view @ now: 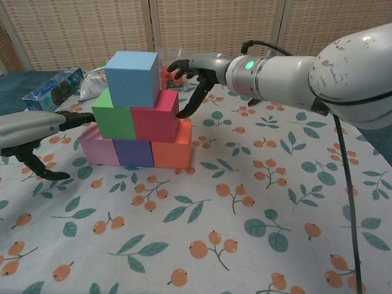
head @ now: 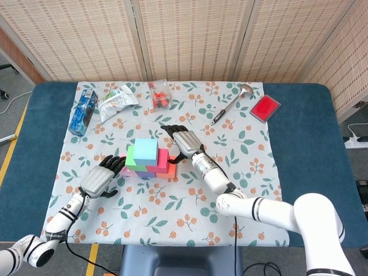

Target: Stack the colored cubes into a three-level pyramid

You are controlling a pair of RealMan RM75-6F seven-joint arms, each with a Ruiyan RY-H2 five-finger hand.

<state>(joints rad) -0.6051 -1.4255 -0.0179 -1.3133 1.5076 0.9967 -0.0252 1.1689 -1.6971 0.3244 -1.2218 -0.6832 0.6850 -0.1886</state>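
A three-level pyramid of cubes stands mid-table. Its bottom row is a pink cube [view: 98,150], a purple cube [view: 133,152] and an orange cube [view: 173,146]. On them sit a green cube [view: 113,116] and a red cube [view: 155,117], topped by a light blue cube [view: 130,78] [head: 145,150]. My right hand [view: 197,75] [head: 181,142] hovers open just right of the red cube, fingertips almost touching its upper edge. My left hand [view: 38,131] [head: 101,177] lies open left of the pink cube, fingers pointing at the green cube, holding nothing.
At the back lie a blue packet [head: 83,110], a crinkled wrapper [head: 118,100], a clear bag with red pieces [head: 160,95], a metal spoon [head: 232,102] and a red box [head: 265,108]. The floral cloth [head: 190,213] covers the table.
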